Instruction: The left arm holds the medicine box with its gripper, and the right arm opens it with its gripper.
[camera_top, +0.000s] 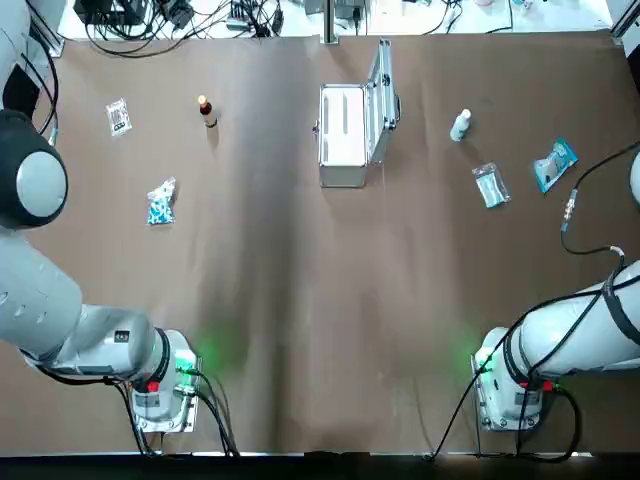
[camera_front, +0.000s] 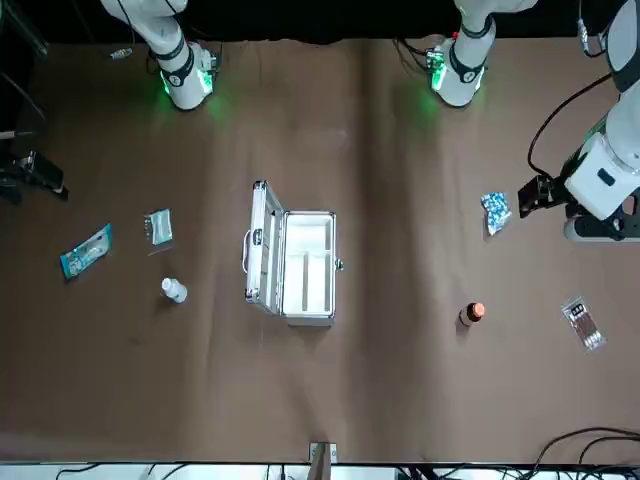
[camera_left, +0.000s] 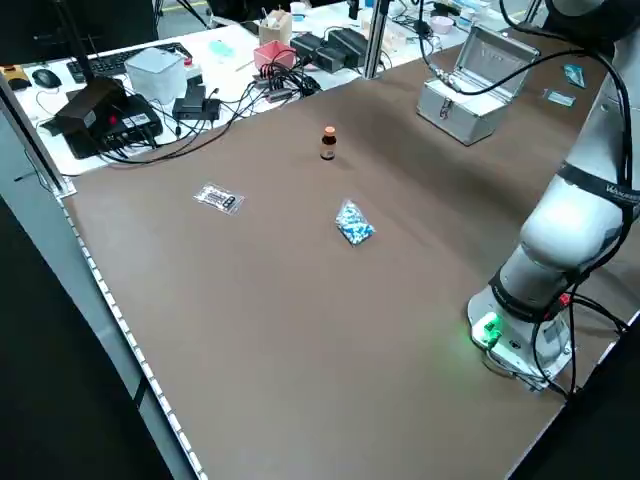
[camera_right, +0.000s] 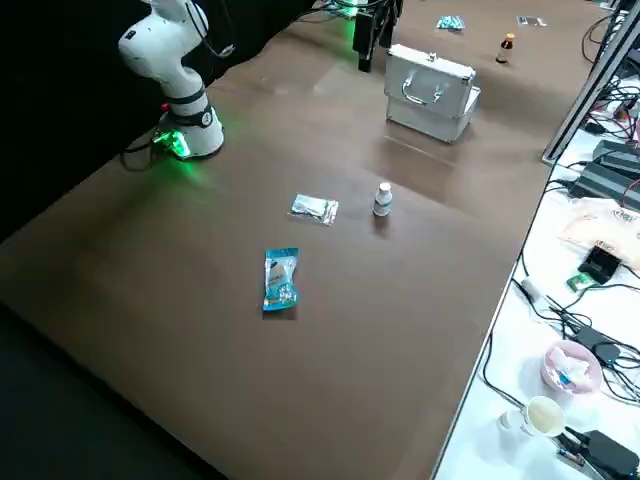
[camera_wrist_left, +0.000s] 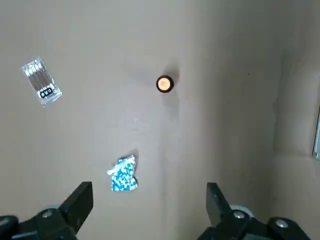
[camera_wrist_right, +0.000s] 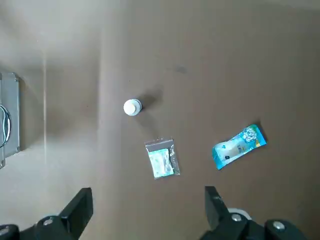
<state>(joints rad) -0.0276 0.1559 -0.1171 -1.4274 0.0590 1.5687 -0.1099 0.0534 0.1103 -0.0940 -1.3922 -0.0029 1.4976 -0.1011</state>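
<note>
Medicine box (camera_top: 350, 135): worktop (camera_top: 300, 330) far centre, lid (camera_top: 381, 85) standing open | handling: rigid, smooth metal, likely light; I grip base walls, lift lid rim | my left tool (camera_wrist_left: 147, 192), right tool (camera_wrist_right: 147, 196): both spread apart, empty, high above.

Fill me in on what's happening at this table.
Nothing is being handled right now. The silver metal medicine box sits at the brown table's far middle with its lid up. The left end effector and right end effector both hang open above the table, each on its own side, holding nothing.
</note>
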